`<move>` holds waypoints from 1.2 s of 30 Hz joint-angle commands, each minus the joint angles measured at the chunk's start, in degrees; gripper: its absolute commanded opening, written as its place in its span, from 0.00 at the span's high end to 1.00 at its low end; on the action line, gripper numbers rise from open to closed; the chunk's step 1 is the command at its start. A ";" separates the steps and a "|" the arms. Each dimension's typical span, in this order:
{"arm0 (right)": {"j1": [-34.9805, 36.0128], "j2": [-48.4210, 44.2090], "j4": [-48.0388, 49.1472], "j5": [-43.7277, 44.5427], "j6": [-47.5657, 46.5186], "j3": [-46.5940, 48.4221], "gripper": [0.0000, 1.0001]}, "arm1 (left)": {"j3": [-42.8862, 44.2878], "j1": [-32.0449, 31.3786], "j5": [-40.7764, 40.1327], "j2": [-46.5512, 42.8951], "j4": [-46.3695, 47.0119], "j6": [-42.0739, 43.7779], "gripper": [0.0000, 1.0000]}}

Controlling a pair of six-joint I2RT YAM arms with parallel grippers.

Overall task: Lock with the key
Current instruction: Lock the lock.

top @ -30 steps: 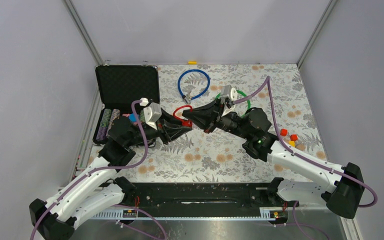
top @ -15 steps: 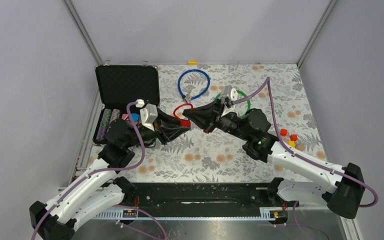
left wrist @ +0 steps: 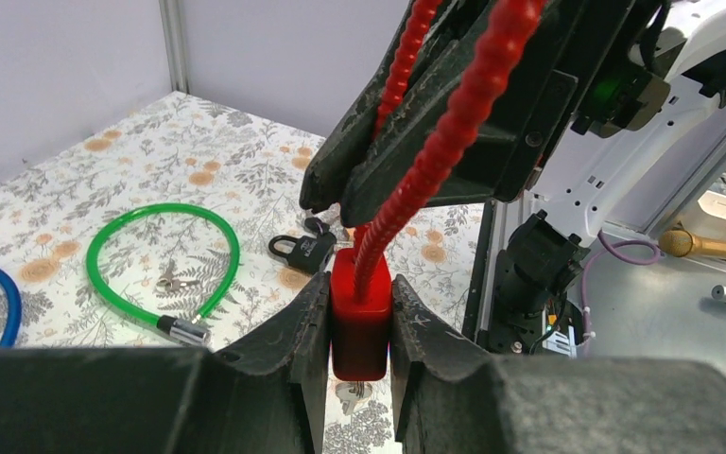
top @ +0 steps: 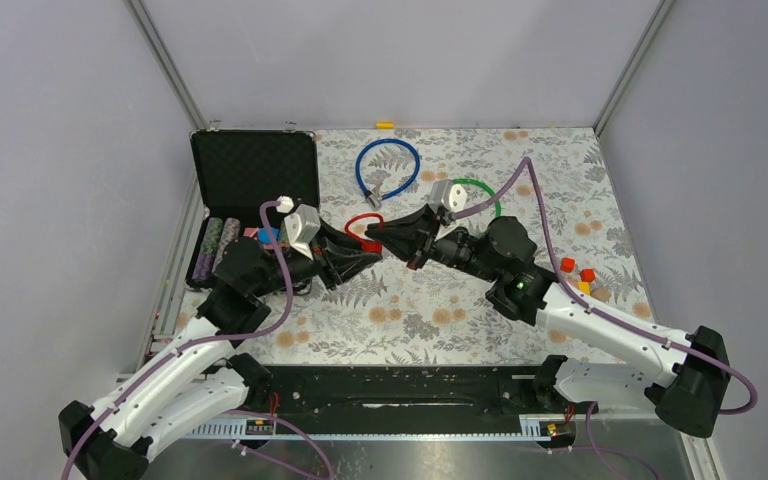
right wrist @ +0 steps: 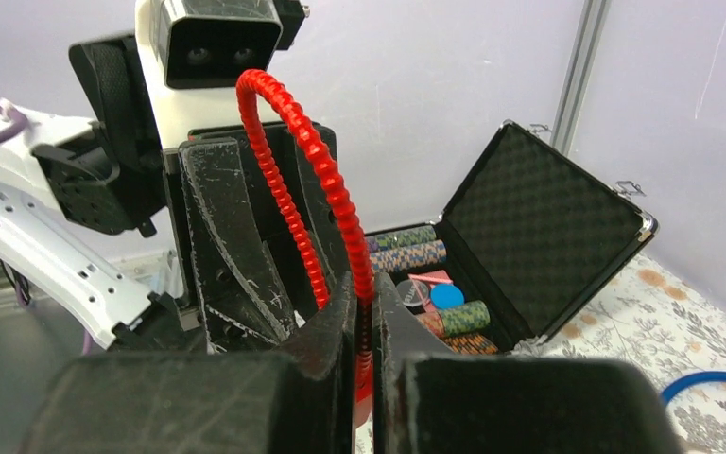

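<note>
The red cable lock has a red block body (left wrist: pixel 359 326) and a ribbed red cable (right wrist: pixel 295 128) looping up from it. My left gripper (left wrist: pixel 359 295) is shut on the lock body, one finger on each side. My right gripper (right wrist: pixel 364 295) is shut on the red cable just above the body, facing the left gripper. In the top view both grippers meet at the lock (top: pixel 371 245), left gripper (top: pixel 362 254) and right gripper (top: pixel 388 237). A silver key (left wrist: pixel 356 390) shows just under the lock body; I cannot tell whether it is in the keyhole.
A green cable lock (top: pixel 477 190) and a blue one (top: pixel 388 168) lie behind. A black padlock (left wrist: pixel 301 250) and loose keys (left wrist: pixel 175 281) lie on the floral cloth. An open black case (top: pixel 252 170) with poker chips is at left. Small coloured cubes (top: pixel 577 271) are at right.
The right wrist has rolled slightly. The left arm shifted a little left and back. Both grippers have stayed shut on the red lock.
</note>
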 commanded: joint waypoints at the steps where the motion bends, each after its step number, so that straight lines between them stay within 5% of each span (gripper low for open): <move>1: 2.03 1.29 -12.90 -7.71 -3.60 0.41 1.00 | 4.27 1.13 -7.68 -0.68 8.93 -0.34 1.00; 16: 2.04 1.75 -26.42 -0.79 1.33 8.05 1.00 | 5.98 1.88 -11.76 -0.82 13.05 -10.61 1.00; 22: 2.06 1.68 -40.97 4.82 11.03 21.97 1.00 | 6.89 2.05 -13.29 -0.98 6.08 -11.60 1.00; 30: 2.06 -1.68 -43.42 9.99 15.65 30.41 0.70 | 8.42 2.06 -15.81 0.10 -0.71 -14.01 1.00; 36: 2.04 -7.90 -37.70 12.43 19.19 25.70 0.34 | 10.66 2.63 -18.16 2.34 -4.17 -19.36 1.00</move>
